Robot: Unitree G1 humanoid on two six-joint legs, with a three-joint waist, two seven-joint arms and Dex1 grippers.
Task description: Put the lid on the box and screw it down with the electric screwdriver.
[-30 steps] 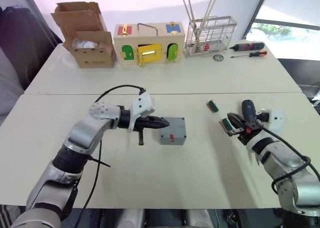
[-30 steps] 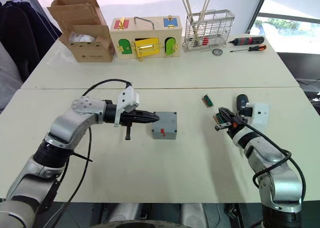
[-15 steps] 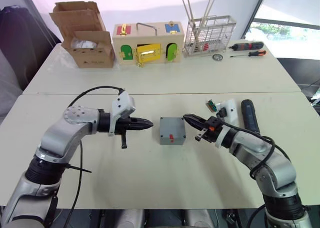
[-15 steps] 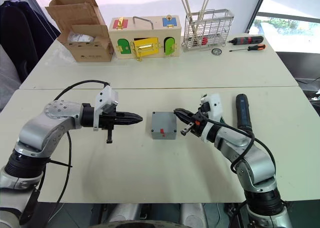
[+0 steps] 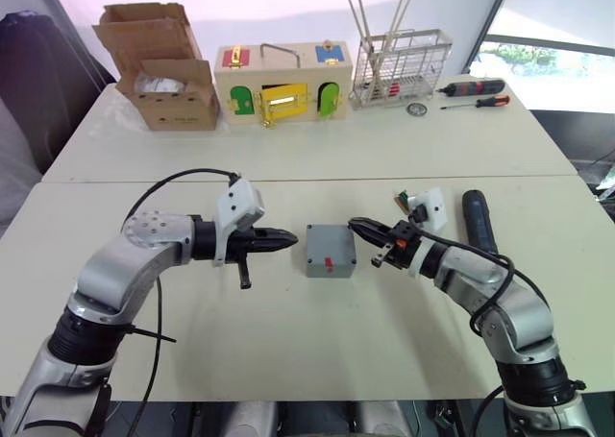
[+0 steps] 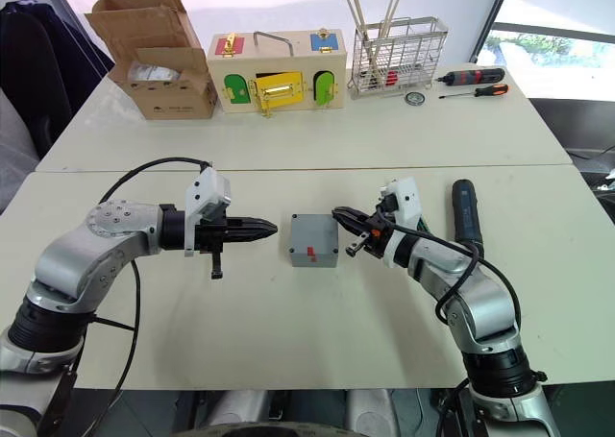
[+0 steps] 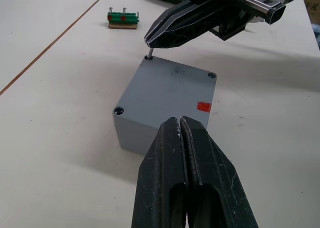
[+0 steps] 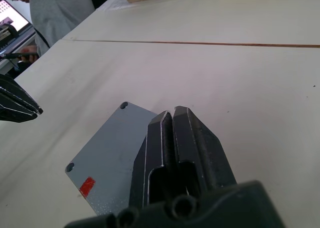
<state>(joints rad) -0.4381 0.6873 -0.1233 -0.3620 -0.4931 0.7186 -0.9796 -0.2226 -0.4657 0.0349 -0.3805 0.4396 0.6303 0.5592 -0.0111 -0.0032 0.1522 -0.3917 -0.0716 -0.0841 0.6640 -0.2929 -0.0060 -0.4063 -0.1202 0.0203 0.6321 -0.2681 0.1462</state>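
The grey box (image 5: 331, 250) stands mid-table with the lid (image 7: 170, 87) lying flush on top, screw holes at its corners and a red mark near one edge. My right gripper (image 5: 353, 225) is shut, its tip over the box's far right corner, pinching a small screw (image 7: 148, 55) that stands in the corner hole. On the box's left, a short gap away, my left gripper (image 5: 288, 237) points at it, shut with nothing in it. The black electric screwdriver (image 5: 478, 221) lies on the table to the right of my right arm.
A small green terminal block (image 5: 407, 202) lies behind my right gripper. Along the far table stand a cardboard box (image 5: 163, 72), a wooden latch box (image 5: 283, 80), a wire rack (image 5: 401, 64) and hand screwdrivers (image 5: 476, 91). A person (image 8: 50, 12) sits beyond the table.
My right gripper swung left from beside the electric screwdriver to the box's far right corner. My left gripper drew back leftward from the box's side.
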